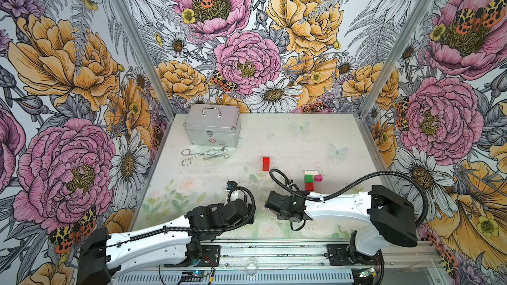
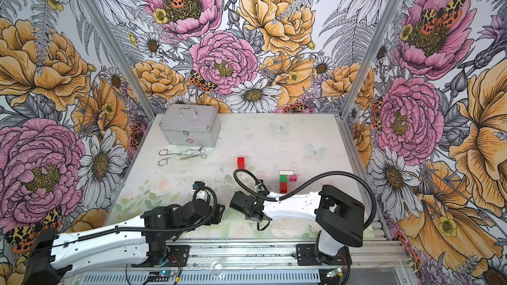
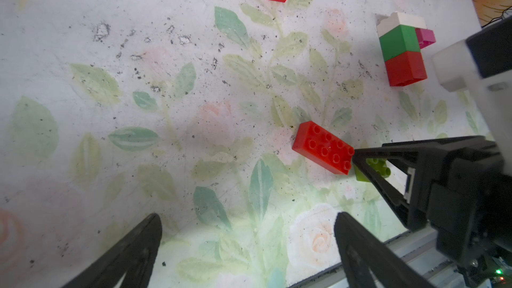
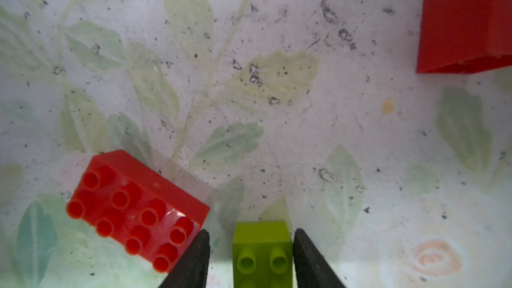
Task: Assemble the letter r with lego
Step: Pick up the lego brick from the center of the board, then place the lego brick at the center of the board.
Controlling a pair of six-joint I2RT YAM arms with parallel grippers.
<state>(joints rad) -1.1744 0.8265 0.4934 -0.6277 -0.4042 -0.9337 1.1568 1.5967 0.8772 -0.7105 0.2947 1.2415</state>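
Your right gripper (image 4: 251, 232) straddles the lime brick (image 4: 261, 253) on the surface (image 4: 277, 106), part open and seemingly not yet gripping, so centre it, squeeze squarely on the flat sides and avoid the red brick (image 4: 135, 211) just beside; your left gripper (image 3: 247, 216) hangs wide open, empty.

A red brick (image 4: 135, 211) crowds the fingers (image 4: 194, 261) flanking the lime brick (image 4: 261, 245); mat (image 4: 249, 106) beyond open.

Seven lego bricks (image 1: 265, 163), two steel tools (image 1: 208, 154), one case (image 1: 211, 127).
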